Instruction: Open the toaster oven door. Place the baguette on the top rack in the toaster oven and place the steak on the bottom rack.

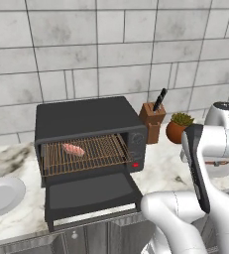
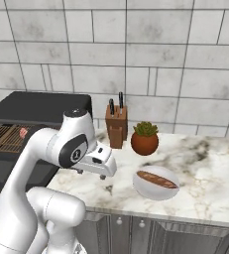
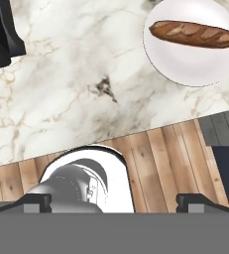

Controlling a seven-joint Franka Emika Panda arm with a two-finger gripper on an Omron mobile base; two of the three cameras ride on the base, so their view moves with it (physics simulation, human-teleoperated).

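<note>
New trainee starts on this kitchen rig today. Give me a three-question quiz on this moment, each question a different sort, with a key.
1. True or false: the toaster oven door is folded down open.
2. Where does the baguette lie?
A. on a rack in the toaster oven
B. on the white plate right of the oven
C. bare on the marble counter
3. Fill in: the steak lies on a ____ inside the oven.

Key
1. True; the racks show above the lowered door.
2. B; the hand view also shows it there.
3. Rack. The gripper hangs with its jaws wide apart, holding nothing.
</note>
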